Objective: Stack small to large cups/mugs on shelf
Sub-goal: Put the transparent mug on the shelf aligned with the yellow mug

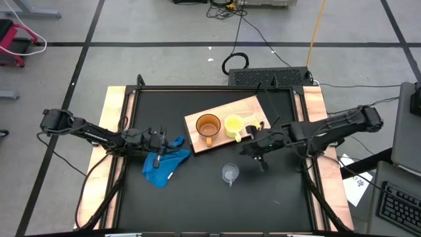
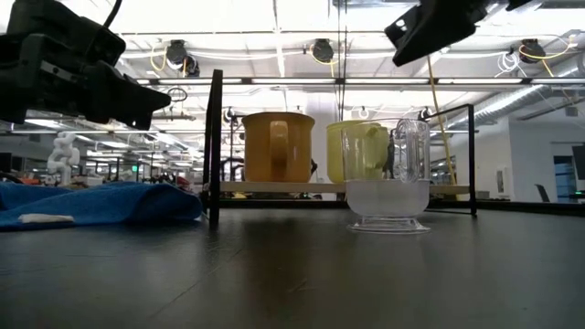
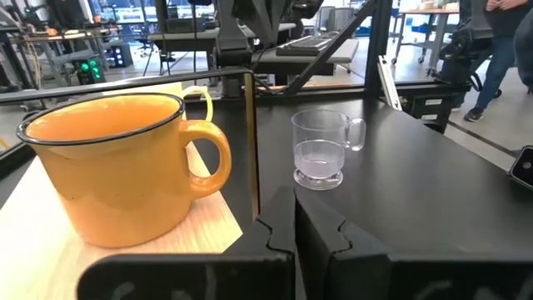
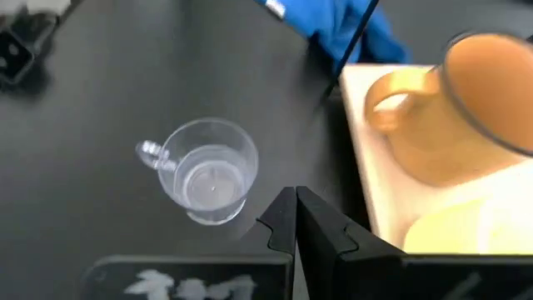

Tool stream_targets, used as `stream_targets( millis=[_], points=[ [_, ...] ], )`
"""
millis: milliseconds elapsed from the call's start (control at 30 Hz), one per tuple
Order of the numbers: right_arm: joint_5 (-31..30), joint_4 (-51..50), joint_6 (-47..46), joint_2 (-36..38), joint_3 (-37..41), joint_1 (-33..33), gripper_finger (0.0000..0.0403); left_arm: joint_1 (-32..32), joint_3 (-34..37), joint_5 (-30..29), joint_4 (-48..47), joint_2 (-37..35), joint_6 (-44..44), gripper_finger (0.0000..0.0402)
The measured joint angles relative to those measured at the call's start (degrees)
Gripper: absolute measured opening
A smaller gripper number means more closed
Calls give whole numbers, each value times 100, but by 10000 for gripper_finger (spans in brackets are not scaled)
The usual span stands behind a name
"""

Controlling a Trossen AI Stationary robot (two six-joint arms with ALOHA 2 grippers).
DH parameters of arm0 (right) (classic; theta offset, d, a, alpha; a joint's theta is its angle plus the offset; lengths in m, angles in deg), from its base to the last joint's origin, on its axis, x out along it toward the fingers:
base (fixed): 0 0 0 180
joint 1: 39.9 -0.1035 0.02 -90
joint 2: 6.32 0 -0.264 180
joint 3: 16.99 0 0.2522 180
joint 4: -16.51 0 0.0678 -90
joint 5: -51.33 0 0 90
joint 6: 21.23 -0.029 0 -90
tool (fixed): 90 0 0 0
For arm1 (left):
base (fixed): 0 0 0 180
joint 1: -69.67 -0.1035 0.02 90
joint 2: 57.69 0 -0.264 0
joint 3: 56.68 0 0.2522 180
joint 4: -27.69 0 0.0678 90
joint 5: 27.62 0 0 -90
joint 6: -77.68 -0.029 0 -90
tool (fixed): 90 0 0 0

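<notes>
The orange-brown mug (image 1: 208, 126) and the yellow mug (image 1: 234, 125) stand upright side by side on the light-wood board (image 1: 253, 108). The clear plastic cup (image 1: 229, 173) stands upright on the black tabletop, near of the board. It also shows in the low view (image 2: 388, 174). My left gripper (image 1: 170, 141) is shut and empty, left of the board, above the blue cloth (image 1: 166, 164). In its wrist view (image 3: 293, 225) it points at the orange-brown mug (image 3: 117, 167) and the cup (image 3: 321, 154). My right gripper (image 1: 246, 146) is shut and empty, raised by the board's near right edge; the cup (image 4: 208, 171) lies below it.
The blue cloth (image 2: 91, 201) lies crumpled on the table's left half. A black frame rail (image 2: 215, 146) runs round the tabletop. Wooden side panels (image 1: 115, 105) flank the table. A person (image 3: 500, 42) walks in the room beyond.
</notes>
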Motion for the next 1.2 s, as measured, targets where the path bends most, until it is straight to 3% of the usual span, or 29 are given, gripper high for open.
stream_targets(
  millis=[167, 400, 733, 1200],
  points=[
    [415, -484, 326, -628, -555, -4, 0, 0, 0, 1, -18, 0, 12, 1],
    [1287, -151, 612, -1303, -766, 69, 0, 0, 0, 3, -18, 0, 15, 1],
    [1345, -138, 75, -1530, -766, 237, 6, 0, 0, 6, -18, 0, 50, 2],
    [1650, -280, -1276, -1529, -934, 376, 143, 0, 0, 6, -67, 0, 57, 2]
  ],
)
